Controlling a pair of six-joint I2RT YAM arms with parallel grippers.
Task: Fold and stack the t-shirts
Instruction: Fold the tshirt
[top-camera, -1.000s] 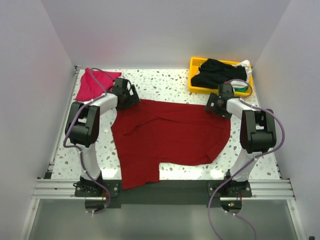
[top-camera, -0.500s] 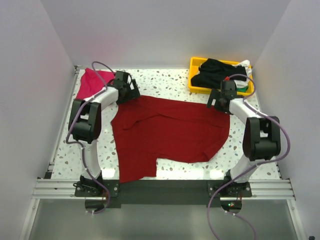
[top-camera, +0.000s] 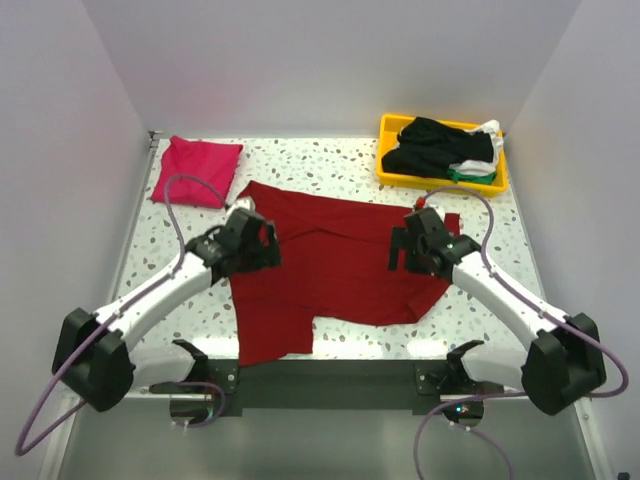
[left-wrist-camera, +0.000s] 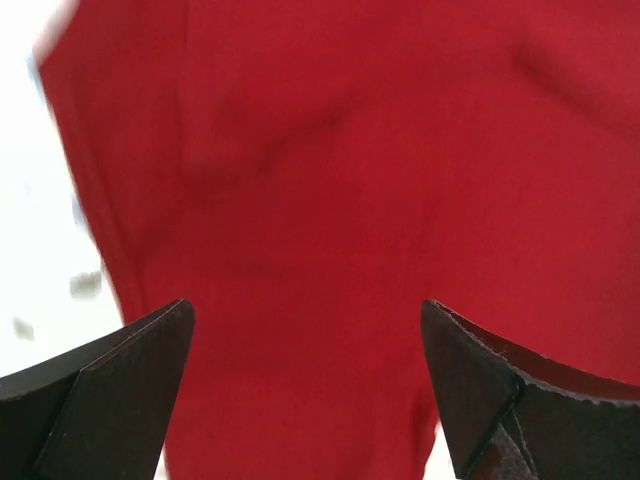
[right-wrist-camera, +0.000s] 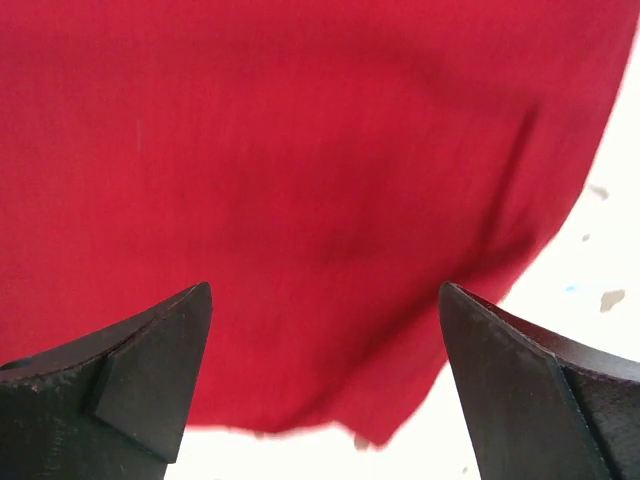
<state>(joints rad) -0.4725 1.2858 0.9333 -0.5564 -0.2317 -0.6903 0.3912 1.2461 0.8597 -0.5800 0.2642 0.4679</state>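
Observation:
A dark red t-shirt (top-camera: 335, 265) lies spread and rumpled across the middle of the table. It fills the left wrist view (left-wrist-camera: 330, 180) and the right wrist view (right-wrist-camera: 300, 180). My left gripper (top-camera: 262, 247) hangs open and empty over the shirt's left part. My right gripper (top-camera: 403, 250) hangs open and empty over its right part. A folded magenta-pink t-shirt (top-camera: 197, 170) lies at the far left. Black (top-camera: 435, 145), white and green shirts lie piled in the yellow tray (top-camera: 390, 125) at the far right.
White walls close in the table on three sides. The terrazzo table top (top-camera: 330, 160) shows between the red shirt and the back wall. The arm bases stand on a rail at the near edge.
Both grippers have risen from the red shirt's far edge and drawn back toward me over the shirt. The shirt now lies flat, its far edge further back.

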